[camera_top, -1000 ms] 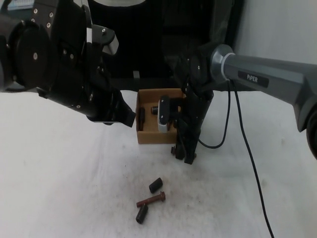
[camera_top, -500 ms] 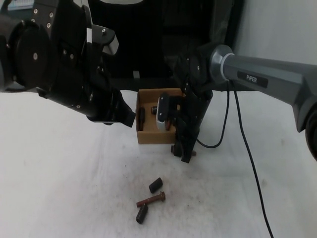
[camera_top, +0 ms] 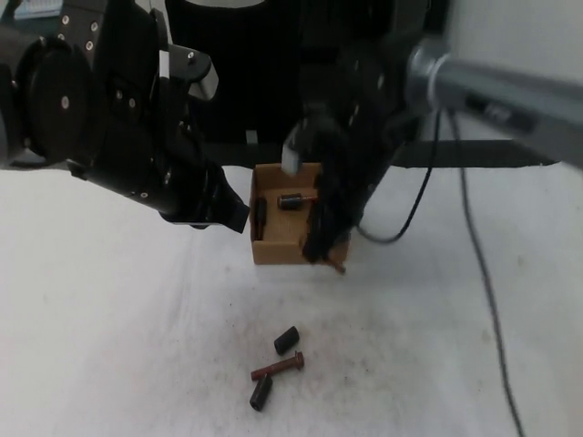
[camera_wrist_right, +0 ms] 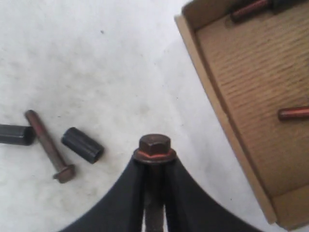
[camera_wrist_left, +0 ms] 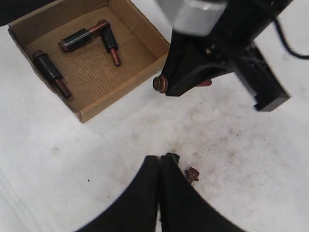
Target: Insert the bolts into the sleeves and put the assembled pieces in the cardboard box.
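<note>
Copper bolt (camera_wrist_right: 154, 146) was clamped in the right gripper (camera_wrist_right: 154, 163) beside the cardboard box (camera_wrist_right: 218, 113) near the bench's (camera_top: 109, 319) far edge; the left gripper (camera_wrist_left: 160, 164) hung closed, empty.

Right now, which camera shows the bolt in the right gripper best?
The right wrist view: the bolt sits close up, head clear, clamped in the right gripper. The left wrist view shows its head and tip either side of the gripper; the high view, just an end poking out.
</note>
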Controlling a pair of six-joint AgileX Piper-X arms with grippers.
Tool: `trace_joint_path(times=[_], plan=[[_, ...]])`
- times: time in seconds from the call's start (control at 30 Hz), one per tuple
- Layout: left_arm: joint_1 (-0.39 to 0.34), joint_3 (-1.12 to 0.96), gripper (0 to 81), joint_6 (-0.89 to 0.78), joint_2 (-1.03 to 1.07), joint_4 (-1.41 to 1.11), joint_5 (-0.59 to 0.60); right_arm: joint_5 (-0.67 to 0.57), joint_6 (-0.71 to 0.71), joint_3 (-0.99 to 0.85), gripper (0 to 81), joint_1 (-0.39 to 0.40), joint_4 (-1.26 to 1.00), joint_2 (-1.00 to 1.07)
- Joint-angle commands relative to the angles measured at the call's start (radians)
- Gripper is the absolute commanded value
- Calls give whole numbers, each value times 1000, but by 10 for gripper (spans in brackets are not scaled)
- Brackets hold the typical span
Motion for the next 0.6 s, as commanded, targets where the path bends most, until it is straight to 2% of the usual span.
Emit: trace_joint_path(times=[0.0,0.23,0.57], plan=[[-4,-13,3,1,-5,21,52,-29,24,-7,8,8,55,-134],[-24,-11,3,1,-5,54,57,-29,48,-7,8,-21,60,-338],[-183,-15,3,7,132,43,-12,-29,159,-7,8,-136,75,-507]])
